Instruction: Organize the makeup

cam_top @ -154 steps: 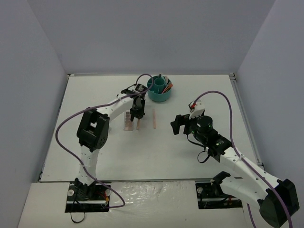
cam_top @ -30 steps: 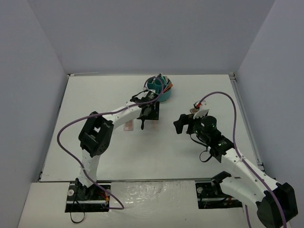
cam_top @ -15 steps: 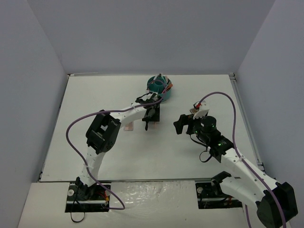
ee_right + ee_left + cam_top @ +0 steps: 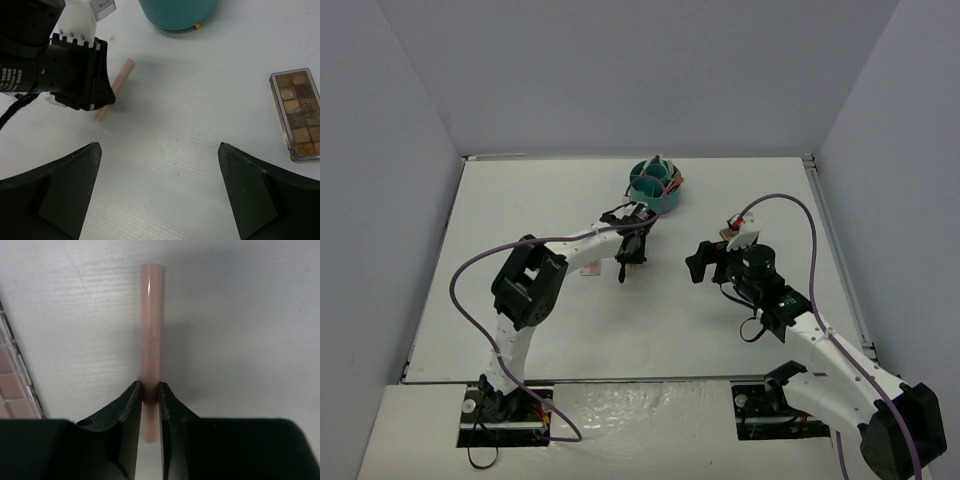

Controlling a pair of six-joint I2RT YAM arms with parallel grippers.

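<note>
A thin pink stick (image 4: 151, 330) lies on the white table, pointing away from my left wrist camera. My left gripper (image 4: 150, 386) is shut on the stick's near end, both fingers pressing its sides. From above, this gripper (image 4: 628, 262) sits just below the teal divided cup (image 4: 653, 186), which holds several sticks. A pink eyeshadow palette (image 4: 590, 268) lies left of it; its edge (image 4: 12, 385) shows at the left of the left wrist view. My right gripper (image 4: 157, 145) is open over bare table and faces the pink stick (image 4: 122, 75) and the palette (image 4: 299, 114).
The teal cup (image 4: 176, 12) stands near the table's back edge. The left gripper's black body (image 4: 75, 75) fills the upper left of the right wrist view. Grey walls enclose the table on three sides. My right arm (image 4: 790, 315) stretches across the right half.
My left gripper's jaws have closed onto the pink stick, and the left arm has shifted slightly toward the front. The right arm has stayed still.
</note>
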